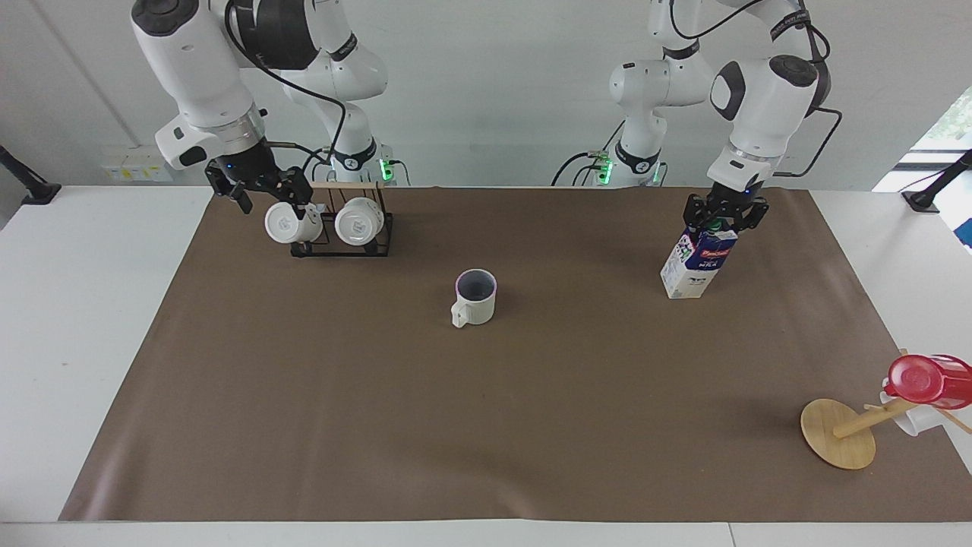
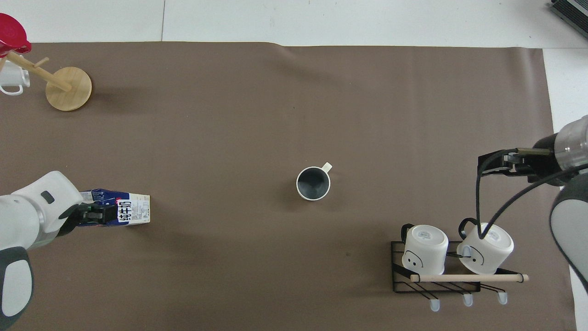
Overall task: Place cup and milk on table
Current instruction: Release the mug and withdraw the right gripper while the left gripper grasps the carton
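Overhead view: the cup (image 2: 313,183) is standing upright near the middle of the brown sheet (image 2: 285,257), its dark inside holding nothing visible, with bare sheet all round it. The milk (image 1: 696,260) is standing toward the left arm's end of the table (image 1: 91,319), the left gripper (image 1: 721,220) closing on its green-capped top. The right gripper (image 1: 262,194), fingers spread and holding nothing, is hanging over the sheet's edge by the black wire rack (image 2: 436,271), where 2 white mugs (image 2: 425,248) are lying on their sides. An upright wooden mug tree (image 1: 843,433) is carrying 1 red cup (image 1: 928,380) at the sheet's corner.
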`<state>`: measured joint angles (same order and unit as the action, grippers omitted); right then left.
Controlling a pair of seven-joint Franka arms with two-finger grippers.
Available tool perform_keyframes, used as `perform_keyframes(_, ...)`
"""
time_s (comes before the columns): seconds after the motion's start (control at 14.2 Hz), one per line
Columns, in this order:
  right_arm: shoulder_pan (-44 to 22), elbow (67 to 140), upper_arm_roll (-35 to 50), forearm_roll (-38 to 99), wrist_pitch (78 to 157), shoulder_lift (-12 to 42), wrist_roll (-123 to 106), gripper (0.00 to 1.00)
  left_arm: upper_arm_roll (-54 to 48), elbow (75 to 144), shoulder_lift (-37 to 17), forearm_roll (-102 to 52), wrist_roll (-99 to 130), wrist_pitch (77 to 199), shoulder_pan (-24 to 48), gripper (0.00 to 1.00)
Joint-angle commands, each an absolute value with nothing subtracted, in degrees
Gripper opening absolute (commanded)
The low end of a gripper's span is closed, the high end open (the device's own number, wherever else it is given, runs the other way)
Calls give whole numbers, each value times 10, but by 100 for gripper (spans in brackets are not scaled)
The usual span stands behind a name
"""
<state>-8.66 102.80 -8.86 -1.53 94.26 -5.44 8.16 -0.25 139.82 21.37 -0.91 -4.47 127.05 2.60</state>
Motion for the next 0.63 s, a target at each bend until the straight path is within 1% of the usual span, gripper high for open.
perform_keyframes(0.0,-48,1044,-83,-13,937,-67,34,100,-4,1404,220,-11,-53,1273,22,69)
perform_keyframes(0.07,-38,1045,-83,-13,937,-68,24,100,-4,1400,220,-11,-52,1270,22,67)
perform_keyframes(0.28,-25,1035,-83,-13,937,-67,13,100,-4,1383,217,-11,-47,1255,24,58)
perform_keyframes(0.56,-25,1003,-82,-13,934,-67,16,100,-4,1361,207,-11,-47,1242,25,57)
